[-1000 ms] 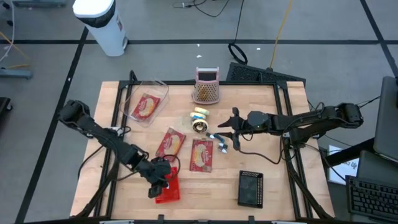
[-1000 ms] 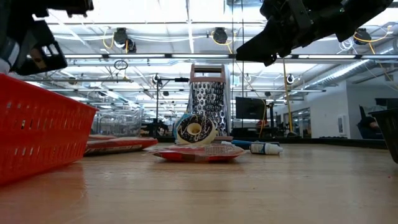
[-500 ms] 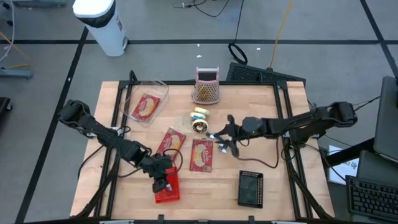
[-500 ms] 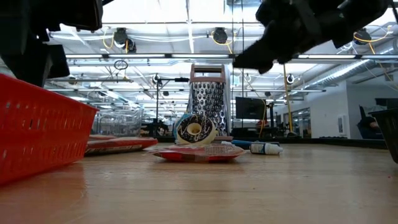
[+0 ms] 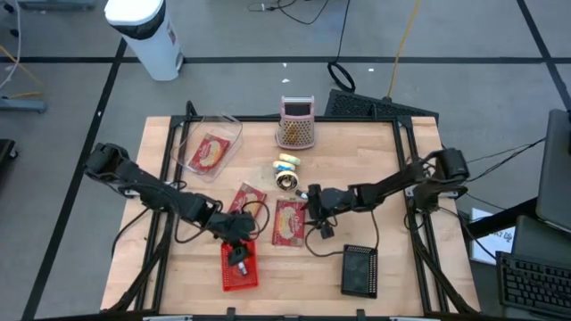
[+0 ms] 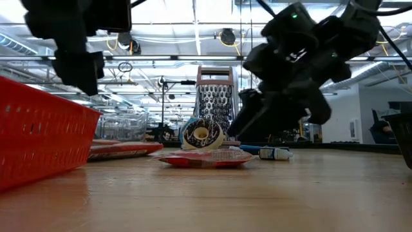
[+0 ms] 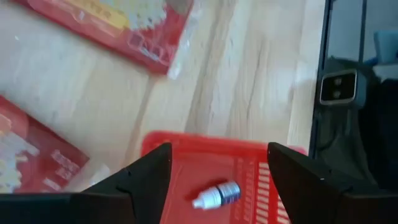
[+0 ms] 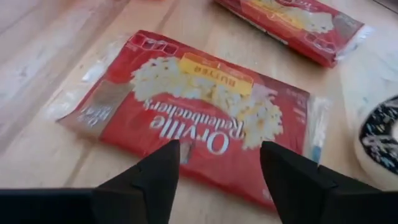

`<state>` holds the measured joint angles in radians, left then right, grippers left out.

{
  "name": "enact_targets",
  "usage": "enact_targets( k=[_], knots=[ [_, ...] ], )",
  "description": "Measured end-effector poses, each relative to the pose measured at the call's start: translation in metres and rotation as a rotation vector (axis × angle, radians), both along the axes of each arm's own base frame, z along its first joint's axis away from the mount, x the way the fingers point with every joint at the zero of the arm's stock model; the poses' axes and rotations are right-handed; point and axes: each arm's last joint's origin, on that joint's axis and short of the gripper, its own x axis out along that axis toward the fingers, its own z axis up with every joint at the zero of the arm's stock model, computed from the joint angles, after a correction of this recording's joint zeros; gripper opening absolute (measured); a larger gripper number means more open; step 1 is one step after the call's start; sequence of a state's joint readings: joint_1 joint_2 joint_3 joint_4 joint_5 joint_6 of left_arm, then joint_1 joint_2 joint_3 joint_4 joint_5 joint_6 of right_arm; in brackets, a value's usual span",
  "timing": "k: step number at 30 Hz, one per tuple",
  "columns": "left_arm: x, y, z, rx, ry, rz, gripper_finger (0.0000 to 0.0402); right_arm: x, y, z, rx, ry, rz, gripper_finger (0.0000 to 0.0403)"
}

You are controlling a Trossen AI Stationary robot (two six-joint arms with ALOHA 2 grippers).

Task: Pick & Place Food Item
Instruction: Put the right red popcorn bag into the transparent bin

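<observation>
Right gripper, fingers spread and empty, hangs just over the popcorn bag; lower squarely and pinch one edge. Left gripper, spread, empty, waits over the basket

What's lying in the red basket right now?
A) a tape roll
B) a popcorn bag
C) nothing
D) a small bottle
D: the left wrist view shows a small bottle lying on the floor of the red basket, between the open left gripper fingers.
</observation>
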<state>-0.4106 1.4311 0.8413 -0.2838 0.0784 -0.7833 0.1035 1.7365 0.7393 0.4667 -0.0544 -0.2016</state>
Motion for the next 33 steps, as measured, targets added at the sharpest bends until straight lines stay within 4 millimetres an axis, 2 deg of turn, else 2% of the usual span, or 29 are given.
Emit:
enact_targets(
  k=[7,13,18,25,33],
  knots=[
    [0.004,0.009,0.0,-0.004,-0.002,0.039,0.0258,0.029,-0.015,-0.003,-0.036,0.085,-0.136,0.023],
    [0.005,0.011,0.0,0.001,-0.002,0.039,0.0267,0.03,-0.038,-0.005,0.079,0.206,-0.235,0.023],
    [0.005,0.011,0.0,0.043,-0.024,-0.015,0.0269,0.025,-0.049,-0.008,0.181,0.279,-0.254,0.0218],
    [0.005,0.011,0.0,0.072,-0.043,-0.055,0.0269,0.023,-0.049,-0.009,0.185,0.3,-0.262,0.0174],
    [0.005,0.011,0.0,0.076,-0.044,-0.06,0.0269,0.023,-0.049,-0.01,0.159,0.298,-0.237,0.0089]
  ],
)
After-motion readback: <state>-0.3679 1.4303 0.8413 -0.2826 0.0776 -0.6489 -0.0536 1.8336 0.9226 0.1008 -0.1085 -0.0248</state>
